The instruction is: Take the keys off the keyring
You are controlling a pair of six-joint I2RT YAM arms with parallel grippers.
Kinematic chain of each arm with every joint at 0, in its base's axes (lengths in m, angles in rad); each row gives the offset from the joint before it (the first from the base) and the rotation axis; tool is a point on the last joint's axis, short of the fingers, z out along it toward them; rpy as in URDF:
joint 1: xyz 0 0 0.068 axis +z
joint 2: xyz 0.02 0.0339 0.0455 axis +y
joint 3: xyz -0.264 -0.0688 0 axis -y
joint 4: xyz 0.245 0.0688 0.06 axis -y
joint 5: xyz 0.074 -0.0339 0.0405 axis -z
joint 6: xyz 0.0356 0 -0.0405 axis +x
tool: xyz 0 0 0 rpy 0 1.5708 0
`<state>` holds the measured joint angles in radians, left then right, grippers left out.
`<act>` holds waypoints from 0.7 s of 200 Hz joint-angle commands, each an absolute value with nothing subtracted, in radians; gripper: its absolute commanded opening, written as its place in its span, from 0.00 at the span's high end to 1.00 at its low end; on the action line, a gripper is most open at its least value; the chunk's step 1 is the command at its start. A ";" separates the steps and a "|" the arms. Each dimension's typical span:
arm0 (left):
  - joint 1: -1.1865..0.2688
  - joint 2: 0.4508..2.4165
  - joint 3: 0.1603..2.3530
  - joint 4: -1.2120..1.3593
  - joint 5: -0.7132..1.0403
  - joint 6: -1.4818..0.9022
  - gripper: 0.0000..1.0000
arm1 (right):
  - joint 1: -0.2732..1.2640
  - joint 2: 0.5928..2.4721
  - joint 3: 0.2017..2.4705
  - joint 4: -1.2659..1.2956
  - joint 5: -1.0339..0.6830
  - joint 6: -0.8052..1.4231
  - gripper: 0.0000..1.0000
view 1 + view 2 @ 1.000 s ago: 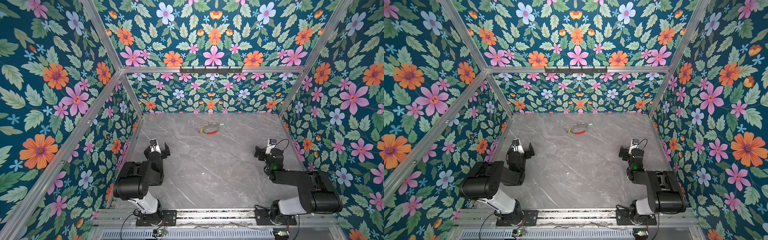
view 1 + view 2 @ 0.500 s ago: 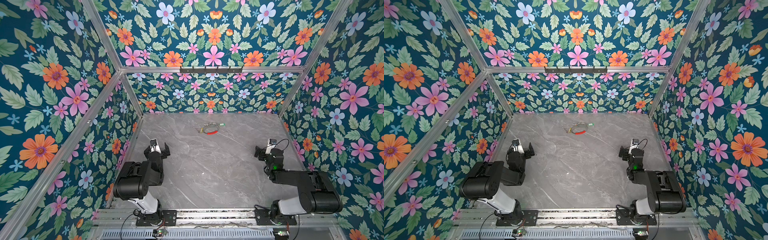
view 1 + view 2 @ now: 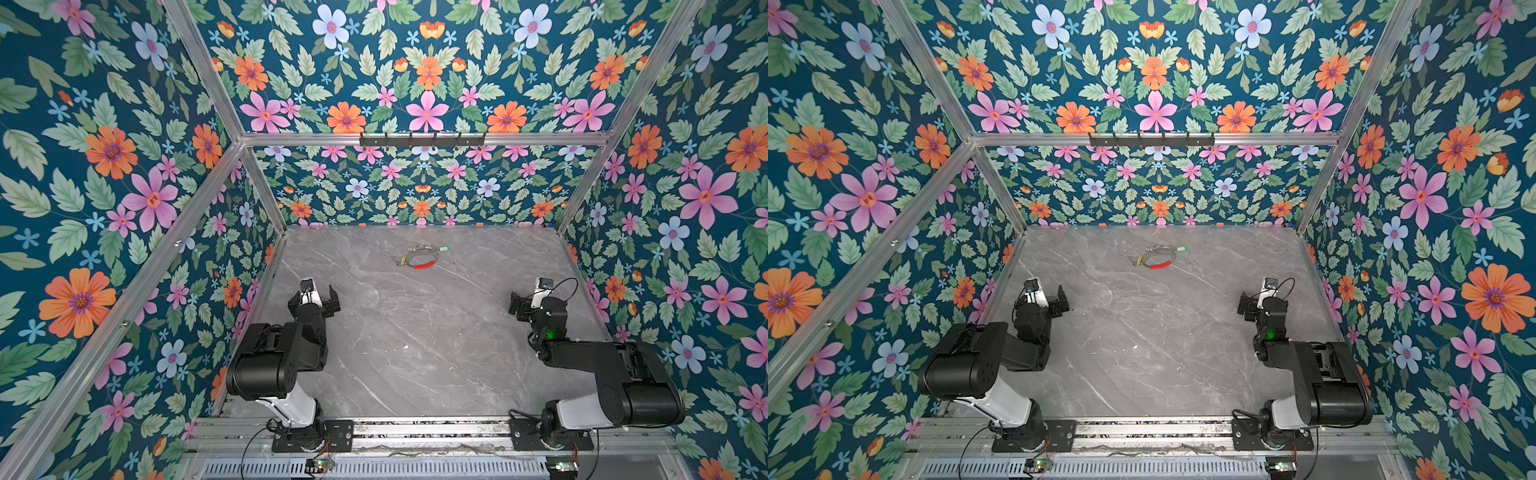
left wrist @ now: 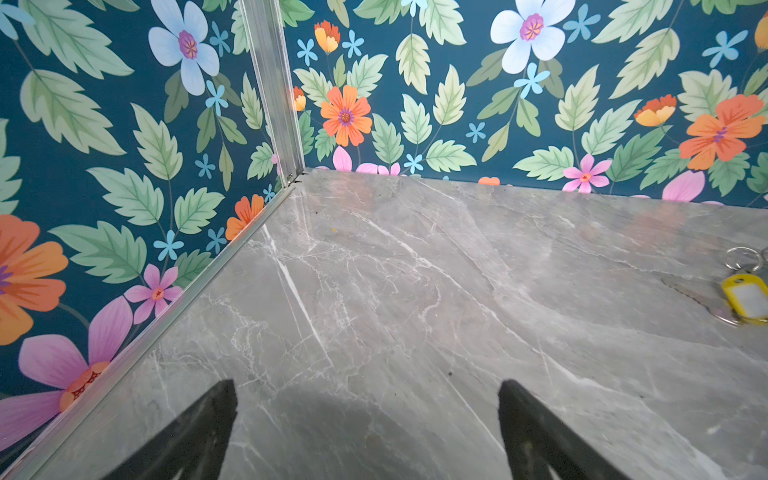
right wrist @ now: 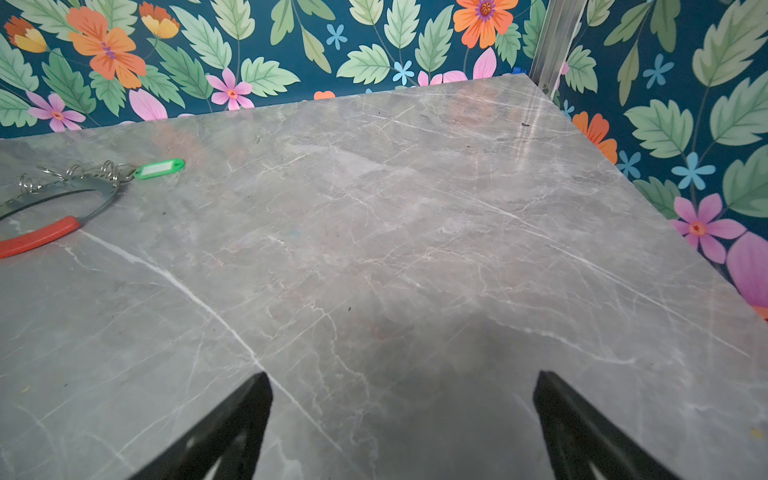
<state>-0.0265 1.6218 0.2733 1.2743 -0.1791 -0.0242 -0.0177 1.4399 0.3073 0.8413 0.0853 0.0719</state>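
The red-sleeved grey wire keyring (image 3: 422, 259) lies well ahead, equidistant from left end effector (image 4: 367, 386) and right end effector (image 5: 403, 377), both spread empty.

Your smooth grey marble-look tabletop (image 5: 415, 249) carries white veins and a soft sheen. On it, the thin grey keyring loop (image 5: 75, 189) looks like dull bare metal, and the red sleeve (image 5: 37, 239) along its arc like smooth plastic. The small silver rings (image 5: 109, 168) on the keyring loop gleam brightly. At that loop, the green key head (image 5: 160, 169) and yellow key head (image 4: 744, 297) are glossy plastic with matt white inserts.
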 commanded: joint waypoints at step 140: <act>-0.048 1.300 0.335 0.926 -0.212 -0.063 0.00 | 0.072 1.171 0.551 0.342 0.235 0.152 0.01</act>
<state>-0.0467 1.3849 0.2901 1.1233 -0.1680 -0.0090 0.0578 1.2350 0.4976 0.5617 0.1581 0.0689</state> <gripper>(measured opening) 0.998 0.993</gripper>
